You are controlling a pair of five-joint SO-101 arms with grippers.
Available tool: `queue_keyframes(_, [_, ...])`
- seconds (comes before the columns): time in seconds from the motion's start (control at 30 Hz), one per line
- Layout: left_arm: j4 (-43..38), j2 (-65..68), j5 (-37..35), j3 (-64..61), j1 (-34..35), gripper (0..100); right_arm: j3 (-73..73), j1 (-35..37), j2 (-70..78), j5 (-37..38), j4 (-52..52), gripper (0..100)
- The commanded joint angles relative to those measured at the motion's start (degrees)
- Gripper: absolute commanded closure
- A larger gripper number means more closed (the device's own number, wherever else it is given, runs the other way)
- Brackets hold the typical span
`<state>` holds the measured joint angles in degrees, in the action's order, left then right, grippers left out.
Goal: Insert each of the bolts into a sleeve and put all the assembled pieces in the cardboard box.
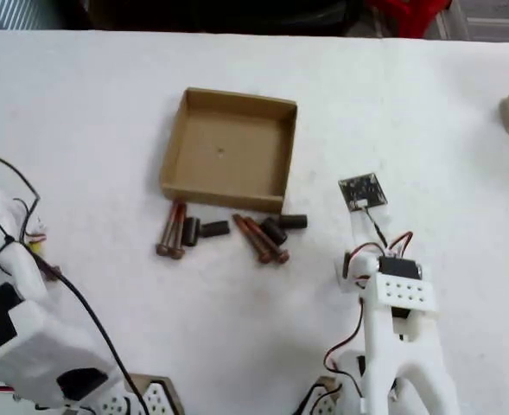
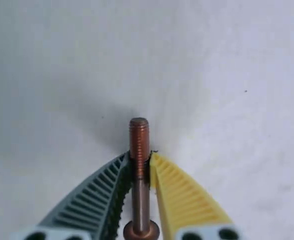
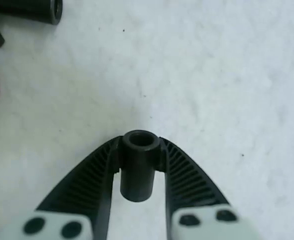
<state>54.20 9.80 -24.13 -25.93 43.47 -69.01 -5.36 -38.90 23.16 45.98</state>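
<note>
Our left fingers (image 2: 179, 192) pinch a bolt (image 2: 139, 135), its threaded tip poking out past them. Our right fingers (image 3: 92, 185) hug a sleeve (image 3: 137, 172), its hole pointing out too, we think. In the high view the left arm (image 1: 12, 337) is lower left, the right arm (image 1: 401, 328) lower right, well apart. The cardboard box (image 1: 228, 147) lies upper middle.

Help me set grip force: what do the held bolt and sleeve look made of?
The bolt: probably copper-toned metal, slightly glossy; reddish sheen, cut threads. The sleeve: matte black, plastic or rubber, cannot tell which; dull surface, no glints.
</note>
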Motion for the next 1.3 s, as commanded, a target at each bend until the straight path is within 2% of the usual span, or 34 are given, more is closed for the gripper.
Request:
queue_keyframes(0.0, [1.5, -0.1, -0.2, 3.8, 0.6, 82, 0.3, 0.3, -0.9, 0.8, -0.9, 98.1])
queue_keyframes(0.13, [4.3, -0.2, 2.2, 4.9, 0.6, 75, 0.3, 0.3, -0.9, 0.8, -0.9, 98.1])
queue_keyframes(0.27, [7.7, -0.2, 9.5, 7.6, 0.6, 81, 0.3, 0.3, -0.9, 0.8, -0.9, 98.1])
queue_keyframes(0.43, [16.6, -0.2, 19.3, 14.2, 2.2, 99, 0.3, 0.3, -0.9, 0.8, -0.9, 98.1])
queue_keyframes(0.6, [23.2, -0.1, 29.3, 18.1, 2.6, 98, 0.3, 0.4, -0.9, 0.8, -0.9, 98.1])
queue_keyframes(0.8, [28.0, -0.1, 45.0, 17.5, 2.4, 98, 0.3, 0.4, -0.9, 0.8, -0.9, 98.1])
queue_keyframes(0.9, [28.0, -1.1, 53.7, 13.5, 0.9, 98, 0.3, 0.4, -0.9, 0.8, -0.9, 98.1])
queue_keyframes(1.0, [24.2, -5.3, 61.5, 5.5, -0.9, 98, 0.3, 0.4, -0.9, 0.8, -0.9, 98.1])
queue_keyframes(1.13, [17.1, -14.5, 66.1, -5.5, -2.5, 98, 0.3, 0.4, -0.9, 0.8, -0.9, 98.1])
queue_keyframes(1.27, [14.6, -21.7, 67.3, -12.8, -4.3, 98, 0.3, 0.4, -0.9, 0.8, -0.9, 98.1])
